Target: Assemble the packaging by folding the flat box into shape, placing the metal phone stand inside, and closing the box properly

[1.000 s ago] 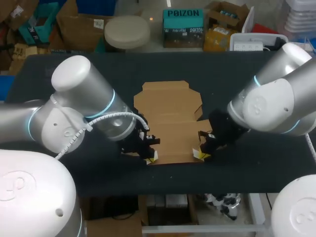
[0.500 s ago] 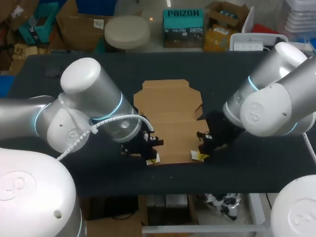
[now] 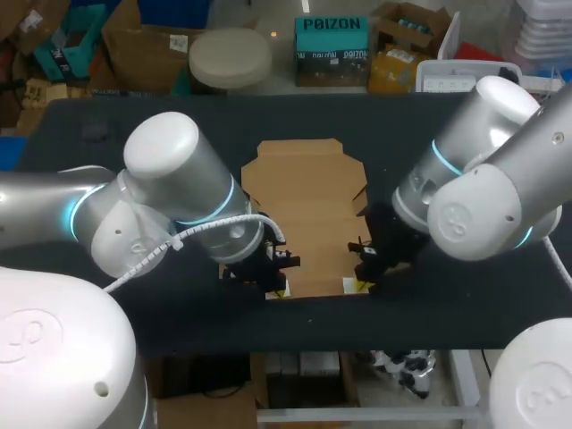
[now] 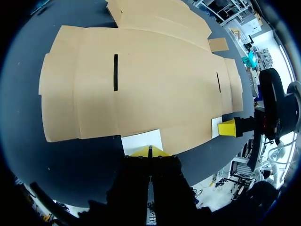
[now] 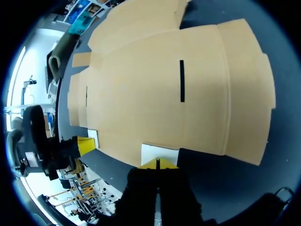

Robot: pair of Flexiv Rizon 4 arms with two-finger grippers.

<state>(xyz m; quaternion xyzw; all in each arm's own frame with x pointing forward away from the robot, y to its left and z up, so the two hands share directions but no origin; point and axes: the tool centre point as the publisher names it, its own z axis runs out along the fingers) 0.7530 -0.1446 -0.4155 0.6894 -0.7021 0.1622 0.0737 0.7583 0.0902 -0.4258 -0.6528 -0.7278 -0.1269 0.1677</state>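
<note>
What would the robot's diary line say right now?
stage: folding not begun | flat brown cardboard box: unfolded on black table | left gripper: shut, at near edge | right gripper: shut, at near edge

Left fingers [image 4: 141,152] and right fingers [image 5: 149,165] sit closed.

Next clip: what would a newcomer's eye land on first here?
The flat cardboard box stands out first, lying unfolded in the middle of the black table. Next are the two arms meeting at its near edge. The left gripper is at the near left corner and the right gripper at the near right corner, each with its yellow tips shut together right at the cardboard's edge.
</note>
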